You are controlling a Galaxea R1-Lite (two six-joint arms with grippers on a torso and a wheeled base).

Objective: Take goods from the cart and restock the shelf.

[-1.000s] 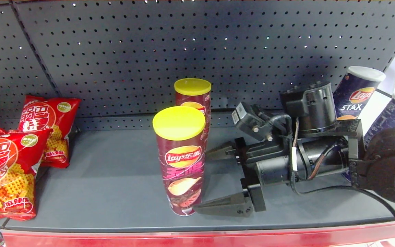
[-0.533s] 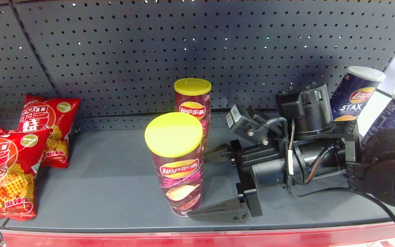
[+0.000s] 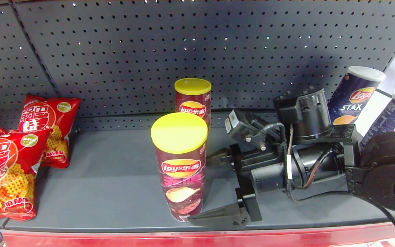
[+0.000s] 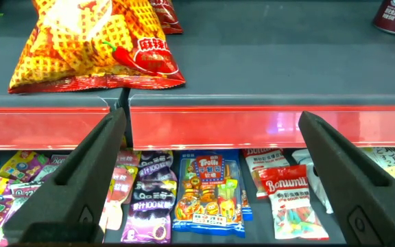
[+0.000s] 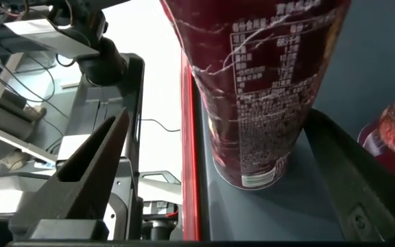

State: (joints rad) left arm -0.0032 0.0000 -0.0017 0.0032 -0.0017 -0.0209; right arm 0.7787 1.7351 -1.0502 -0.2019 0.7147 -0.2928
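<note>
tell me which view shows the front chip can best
The head view: the front chip can stands whole, yellow lid to base. The right wrist view gives its lower body between the right gripper's open fingers. The left wrist view faces the snack bags.

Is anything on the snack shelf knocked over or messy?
Nothing is tipped or spilled. The front dark red chip can with a yellow lid stands upright inside the open right gripper, only rather near the front edge of the grey metal shelf.
</note>
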